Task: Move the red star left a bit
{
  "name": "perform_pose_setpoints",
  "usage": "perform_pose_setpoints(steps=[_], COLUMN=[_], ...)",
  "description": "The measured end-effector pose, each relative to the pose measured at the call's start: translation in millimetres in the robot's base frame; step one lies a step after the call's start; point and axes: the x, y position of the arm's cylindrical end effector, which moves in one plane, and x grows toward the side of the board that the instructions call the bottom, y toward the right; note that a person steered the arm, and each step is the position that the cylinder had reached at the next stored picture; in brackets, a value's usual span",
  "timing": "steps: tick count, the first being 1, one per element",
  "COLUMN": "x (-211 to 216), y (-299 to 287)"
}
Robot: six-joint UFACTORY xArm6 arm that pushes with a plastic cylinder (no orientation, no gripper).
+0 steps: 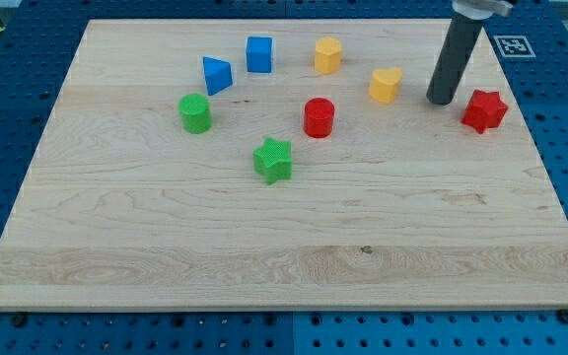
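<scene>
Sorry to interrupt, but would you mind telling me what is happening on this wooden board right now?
A robot arm ending in a dark rod is working on a wooden board scattered with small coloured blocks. My tip sits just to the view's left of the red star block, with a small gap, and to the right of the yellow heart-like block. To push the star left, it would probably need to get round to its right side.

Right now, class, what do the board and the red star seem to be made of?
Board: looks like pale wood, matt, with grain lines and a small dark knot. Red star: probably plastic, perhaps printed; solid colour, finely ridged surface. My tip stands just to its left in the view.
</scene>
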Motion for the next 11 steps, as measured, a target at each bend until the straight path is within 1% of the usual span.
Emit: perform_pose_setpoints(steps=[1, 2, 4, 5, 6, 7, 8, 11], x=[-12.6, -5.3, 11.5, 47.6, 58.6, 60.1, 70.2, 75.3], y=[48.4, 69.0, 56.5, 56.5, 56.5, 56.3, 51.9, 9.5])
